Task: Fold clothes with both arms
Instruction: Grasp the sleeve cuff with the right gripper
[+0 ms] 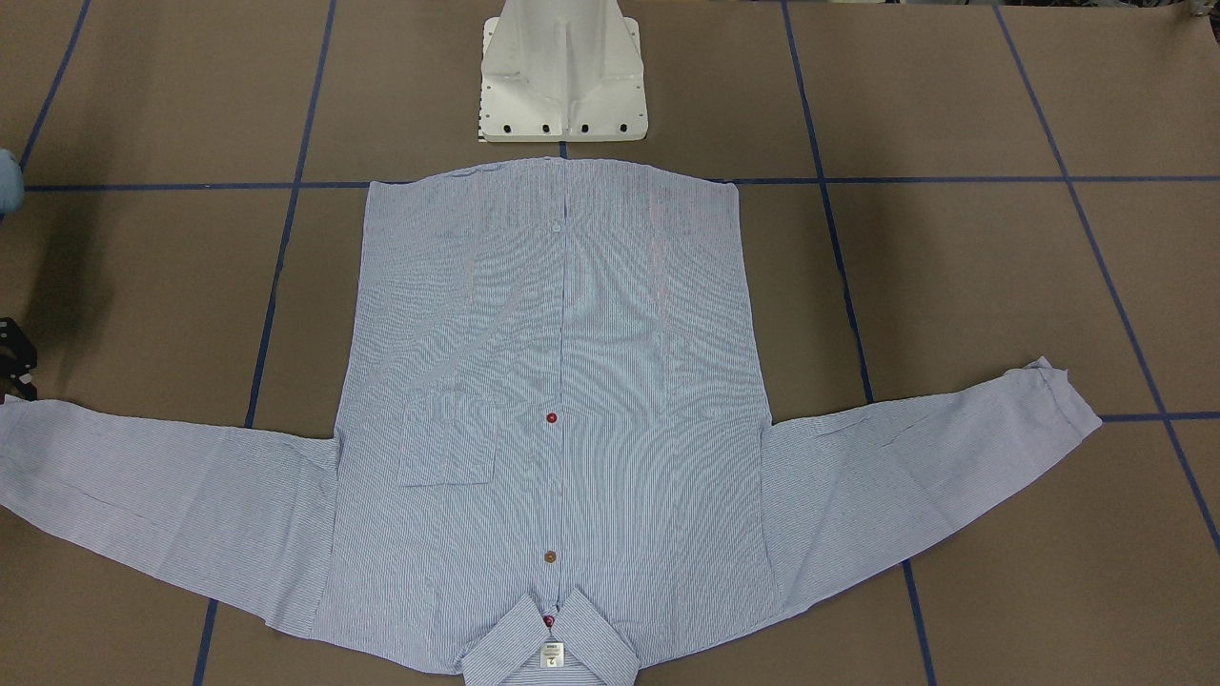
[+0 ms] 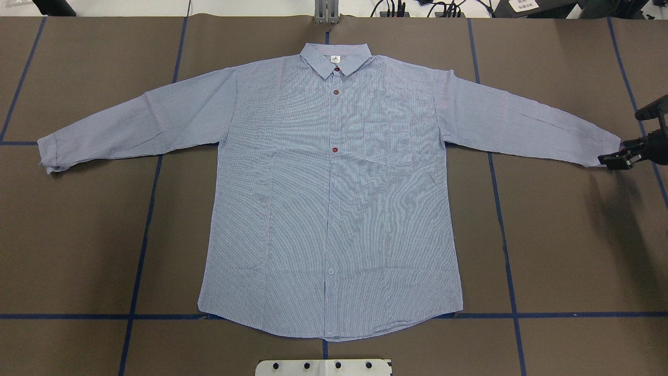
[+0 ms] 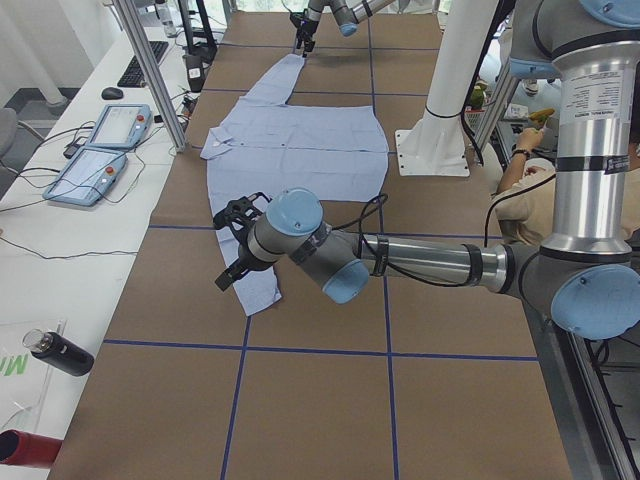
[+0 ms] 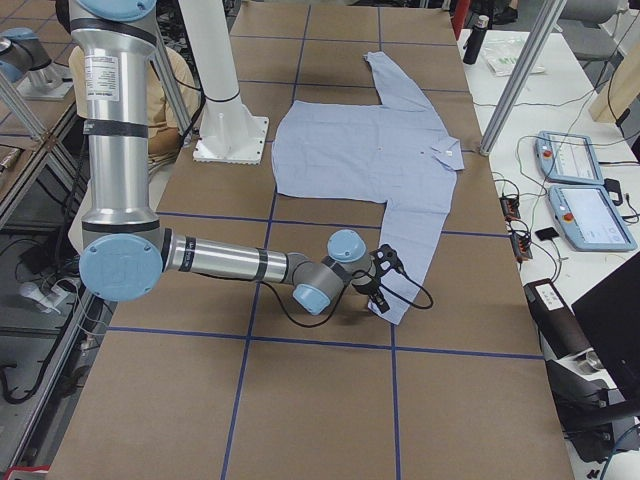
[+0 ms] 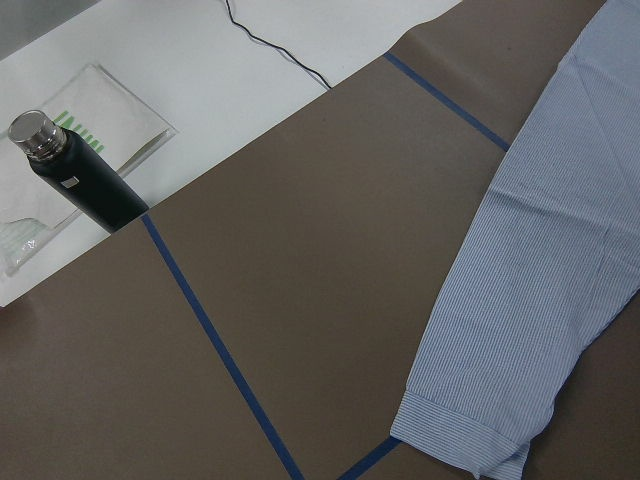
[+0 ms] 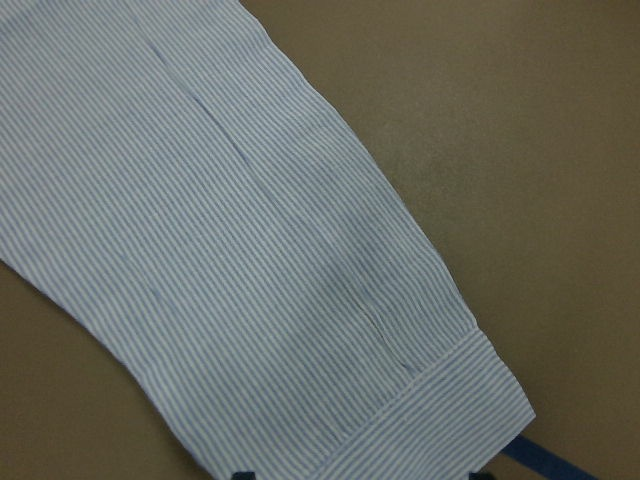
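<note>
The striped shirt [image 2: 334, 198] lies flat and face up on the brown table, buttoned, with both sleeves spread out and its collar [image 1: 551, 648] on the side away from the robot's base. My right gripper [image 2: 618, 156] hangs at the right sleeve's cuff [image 6: 440, 400]. Its two fingertips show wide apart at the wrist view's bottom edge, so it is open and holds nothing. The left gripper [image 3: 232, 250] shows only in the exterior left view, just above the other sleeve's end. I cannot tell its state. That cuff [image 5: 470, 430] lies flat in the left wrist view.
The white pedestal [image 1: 562, 76] stands right behind the shirt's hem. A black bottle [image 5: 80, 180] and papers sit on the white bench past the left cuff. Two teach pendants [image 3: 100, 150] lie on the bench beyond the collar. A person [image 3: 530, 190] sits behind the robot.
</note>
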Available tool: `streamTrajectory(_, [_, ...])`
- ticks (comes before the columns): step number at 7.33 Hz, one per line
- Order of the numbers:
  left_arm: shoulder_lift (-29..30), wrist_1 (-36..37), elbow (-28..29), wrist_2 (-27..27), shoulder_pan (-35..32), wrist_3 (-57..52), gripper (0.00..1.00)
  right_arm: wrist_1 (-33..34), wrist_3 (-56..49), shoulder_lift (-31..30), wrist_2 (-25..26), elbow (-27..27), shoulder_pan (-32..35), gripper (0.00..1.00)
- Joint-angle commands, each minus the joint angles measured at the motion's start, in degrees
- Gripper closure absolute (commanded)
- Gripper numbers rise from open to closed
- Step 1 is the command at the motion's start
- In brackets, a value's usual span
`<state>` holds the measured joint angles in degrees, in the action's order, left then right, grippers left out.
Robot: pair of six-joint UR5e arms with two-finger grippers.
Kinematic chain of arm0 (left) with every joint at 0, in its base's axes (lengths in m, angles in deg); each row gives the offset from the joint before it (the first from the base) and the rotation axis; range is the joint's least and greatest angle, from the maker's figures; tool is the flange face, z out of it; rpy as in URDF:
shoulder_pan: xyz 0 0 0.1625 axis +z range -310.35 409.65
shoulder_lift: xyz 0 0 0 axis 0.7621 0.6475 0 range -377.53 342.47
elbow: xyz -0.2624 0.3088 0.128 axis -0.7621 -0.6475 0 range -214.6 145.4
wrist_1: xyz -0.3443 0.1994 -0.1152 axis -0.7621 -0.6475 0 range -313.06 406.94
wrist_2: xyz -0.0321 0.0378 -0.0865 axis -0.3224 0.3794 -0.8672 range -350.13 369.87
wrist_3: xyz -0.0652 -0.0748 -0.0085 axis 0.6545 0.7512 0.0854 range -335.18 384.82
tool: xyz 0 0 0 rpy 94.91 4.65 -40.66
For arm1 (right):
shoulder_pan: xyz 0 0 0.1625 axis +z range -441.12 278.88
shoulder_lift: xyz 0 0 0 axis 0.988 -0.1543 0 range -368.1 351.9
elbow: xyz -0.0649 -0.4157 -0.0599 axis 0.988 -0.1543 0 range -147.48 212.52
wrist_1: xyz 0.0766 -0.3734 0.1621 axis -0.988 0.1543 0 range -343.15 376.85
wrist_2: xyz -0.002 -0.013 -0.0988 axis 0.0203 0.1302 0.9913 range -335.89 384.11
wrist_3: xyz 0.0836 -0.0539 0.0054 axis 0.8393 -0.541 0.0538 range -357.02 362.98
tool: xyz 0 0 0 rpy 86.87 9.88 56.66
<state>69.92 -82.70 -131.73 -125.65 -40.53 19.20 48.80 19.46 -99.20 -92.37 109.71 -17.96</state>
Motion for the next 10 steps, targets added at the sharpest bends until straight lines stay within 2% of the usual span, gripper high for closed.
streamTrajectory(1, [0.0, 0.0, 0.1, 0.0, 0.0, 0.0, 0.0, 0.0, -3.4, 0.0, 0.2, -1.5, -0.1, 0.32])
streamTrajectory(7, [-0.3, 0.0, -0.2, -0.1, 0.0, -0.1, 0.0, 0.0, -4.9, -0.2, 0.1, -1.4, -0.6, 0.39])
streamTrajectory(9, [-0.4, 0.0, -0.1, -0.1, 0.0, -0.1, 0.0, 0.0, -5.0, -0.2, 0.0, -1.4, -0.8, 0.51])
streamTrajectory(10, [-0.4, 0.0, -0.2, -0.1, 0.0, -0.1, 0.0, 0.1, -4.9, -0.2, 0.0, -1.5, -0.8, 0.64])
